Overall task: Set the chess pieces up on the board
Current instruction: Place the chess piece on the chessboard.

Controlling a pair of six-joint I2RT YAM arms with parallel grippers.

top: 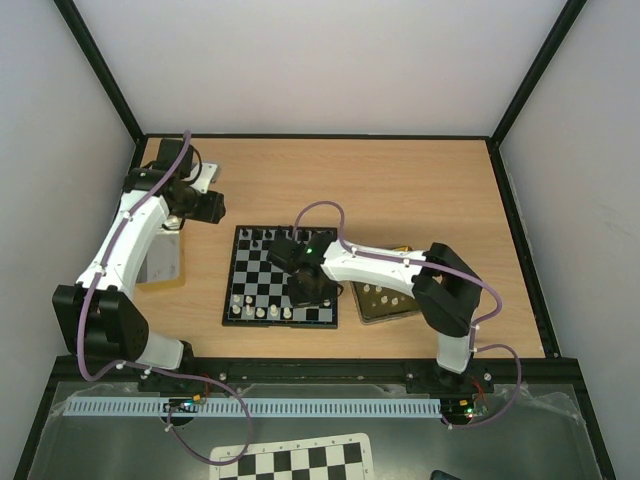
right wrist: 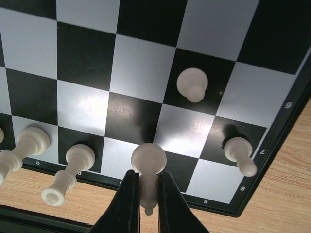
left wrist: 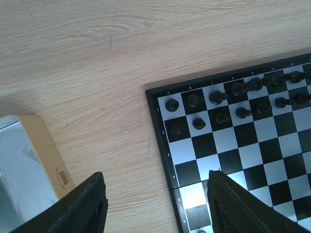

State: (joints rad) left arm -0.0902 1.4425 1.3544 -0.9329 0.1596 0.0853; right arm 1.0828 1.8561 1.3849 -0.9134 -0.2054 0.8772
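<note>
The board (top: 262,283) lies mid-table, with black chess pieces (top: 262,240) on its far rows and white ones (top: 262,312) along its near row. My right gripper (right wrist: 146,174) is shut on a cream-white piece (right wrist: 148,158), holding it by the stem over the board's (right wrist: 141,63) edge row near a corner. I cannot tell whether it touches the square. Other white pieces (right wrist: 192,83) stand close by. My left gripper (left wrist: 155,194) hangs open and empty above the wood beside the board's (left wrist: 163,141) left frame. Black pieces (left wrist: 218,97) fill two rows there.
A gold tin (top: 385,300) holding pieces sits just right of the board, under my right arm. A tan box rests left of the board, its corner (left wrist: 46,155) near my left fingers. A printed checkered sheet (top: 290,462) lies below the arm bases.
</note>
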